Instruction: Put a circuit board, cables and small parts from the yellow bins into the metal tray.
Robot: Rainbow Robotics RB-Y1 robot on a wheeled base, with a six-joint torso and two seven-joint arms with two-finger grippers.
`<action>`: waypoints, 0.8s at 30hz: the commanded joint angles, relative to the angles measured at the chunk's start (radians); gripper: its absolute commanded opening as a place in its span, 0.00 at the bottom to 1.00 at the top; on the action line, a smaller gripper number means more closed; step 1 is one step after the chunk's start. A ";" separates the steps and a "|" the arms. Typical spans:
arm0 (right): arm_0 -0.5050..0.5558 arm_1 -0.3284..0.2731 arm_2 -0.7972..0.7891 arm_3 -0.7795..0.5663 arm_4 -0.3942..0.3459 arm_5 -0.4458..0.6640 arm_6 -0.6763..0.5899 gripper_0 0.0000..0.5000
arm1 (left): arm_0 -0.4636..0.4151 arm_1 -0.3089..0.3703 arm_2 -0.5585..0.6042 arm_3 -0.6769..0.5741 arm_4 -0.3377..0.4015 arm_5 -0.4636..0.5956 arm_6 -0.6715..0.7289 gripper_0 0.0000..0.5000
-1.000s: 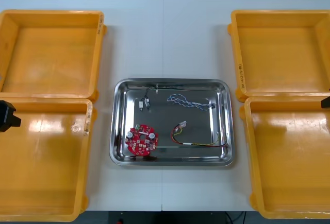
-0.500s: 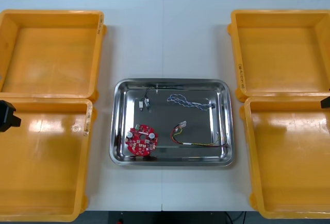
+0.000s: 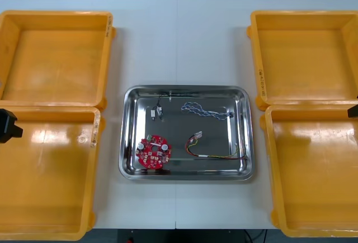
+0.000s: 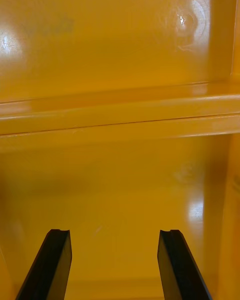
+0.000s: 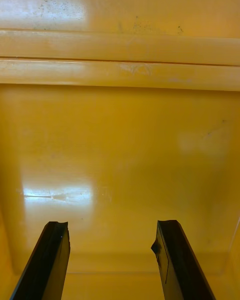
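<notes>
The metal tray (image 3: 127,165) lies at the table's middle. Inside it are a round red circuit board (image 3: 154,152), a twisted blue and white cable (image 3: 204,110), a red and yellow cable (image 3: 212,151), a thin black cable (image 3: 179,93) along the far wall and a small metal part (image 3: 158,111). My left gripper (image 5: 111,260) hangs open over the bare floor of the near left yellow bin (image 5: 120,145); the arm shows at the table's left edge (image 3: 8,125). My right gripper (image 4: 117,265) is open above the near right yellow bin (image 4: 120,190), its arm at the right edge (image 3: 353,110).
Two yellow bins stand at each side: far left (image 3: 53,58), near left (image 3: 47,176), far right (image 3: 305,56), near right (image 3: 313,176). All look bare inside. White table (image 3: 179,42) lies open beyond the tray and in front of it.
</notes>
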 commanded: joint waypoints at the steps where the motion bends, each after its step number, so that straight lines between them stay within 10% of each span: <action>1: -0.025 0.004 0.011 -0.006 -0.003 0.001 -0.021 1.00 | 0.019 0.046 0.029 -0.031 -0.010 -0.011 -0.093 1.00; 24: -0.025 0.004 0.011 -0.006 -0.003 0.001 -0.021 1.00 | 0.019 0.046 0.029 -0.031 -0.010 -0.011 -0.093 1.00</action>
